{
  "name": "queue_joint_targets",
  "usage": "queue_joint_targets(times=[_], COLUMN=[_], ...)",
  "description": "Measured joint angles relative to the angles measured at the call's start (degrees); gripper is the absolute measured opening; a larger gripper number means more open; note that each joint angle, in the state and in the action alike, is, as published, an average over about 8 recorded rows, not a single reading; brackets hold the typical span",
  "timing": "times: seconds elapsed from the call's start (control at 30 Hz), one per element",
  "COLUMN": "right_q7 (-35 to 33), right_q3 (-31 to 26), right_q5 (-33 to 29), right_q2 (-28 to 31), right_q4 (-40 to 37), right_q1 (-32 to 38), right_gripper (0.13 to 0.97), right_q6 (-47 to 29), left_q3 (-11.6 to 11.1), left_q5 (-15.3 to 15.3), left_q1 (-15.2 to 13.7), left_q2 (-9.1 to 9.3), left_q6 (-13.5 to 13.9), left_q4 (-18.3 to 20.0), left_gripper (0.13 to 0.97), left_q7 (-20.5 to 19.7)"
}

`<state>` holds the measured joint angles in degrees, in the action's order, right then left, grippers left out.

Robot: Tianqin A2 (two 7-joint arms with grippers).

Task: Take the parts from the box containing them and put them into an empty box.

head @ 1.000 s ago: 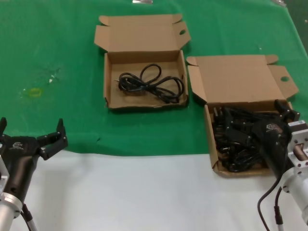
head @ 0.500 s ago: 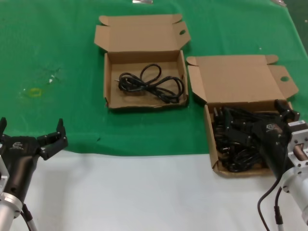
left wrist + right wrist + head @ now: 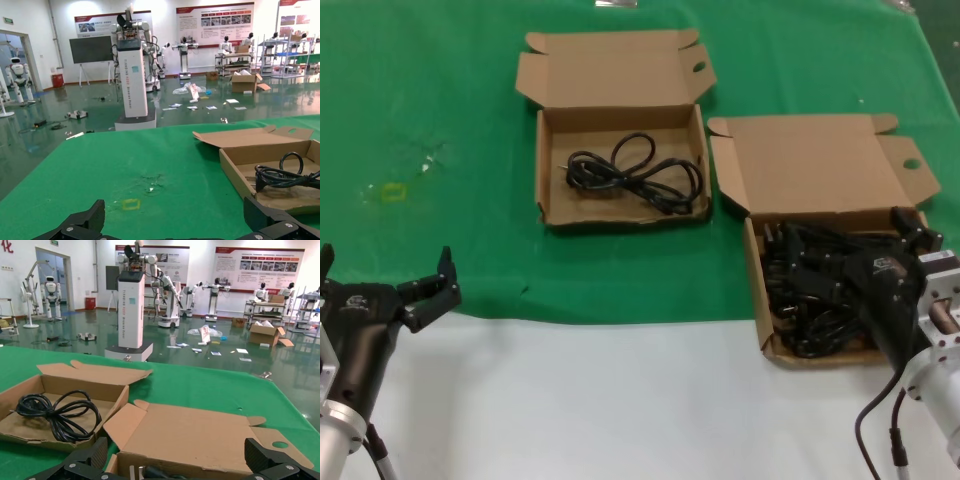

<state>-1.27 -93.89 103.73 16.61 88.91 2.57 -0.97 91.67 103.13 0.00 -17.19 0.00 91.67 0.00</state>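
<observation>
The box containing the parts (image 3: 757, 290) is at the right, lid (image 3: 810, 165) open, holed flap (image 3: 910, 165) spread sideways. It holds a heap of black cables (image 3: 800, 305). My right gripper (image 3: 847, 228) is open, low over this heap, holding nothing; in the right wrist view (image 3: 176, 447) the lid (image 3: 200, 432) and a plug (image 3: 135, 472) show between its fingers. The other box (image 3: 542, 170), flaps spread out, lies farther back and to the left with one black cable (image 3: 635, 175) in it. My left gripper (image 3: 385, 262) is open and empty at the near left.
Green cloth (image 3: 440, 100) covers the far part of the table, with bare white table (image 3: 600, 400) at the front. A small yellow mark (image 3: 392, 190) is on the cloth at the left. The left wrist view shows the back box (image 3: 240, 172) with its cable (image 3: 285, 175).
</observation>
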Motion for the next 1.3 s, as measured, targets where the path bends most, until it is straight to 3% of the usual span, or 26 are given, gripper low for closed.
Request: queue_joint_targets(times=[1.3], right_q7=[0.0], right_q3=[0.0], right_q5=[0.0], right_q2=[0.0], right_q4=[0.0], right_q1=[0.0], right_gripper=[0.966], right_q6=[0.0], left_q3=[0.0], left_q5=[0.0], left_q1=[0.0], left_q2=[0.0], left_q6=[0.0], left_q4=[0.0], left_gripper=[0.966], left_q7=[0.0])
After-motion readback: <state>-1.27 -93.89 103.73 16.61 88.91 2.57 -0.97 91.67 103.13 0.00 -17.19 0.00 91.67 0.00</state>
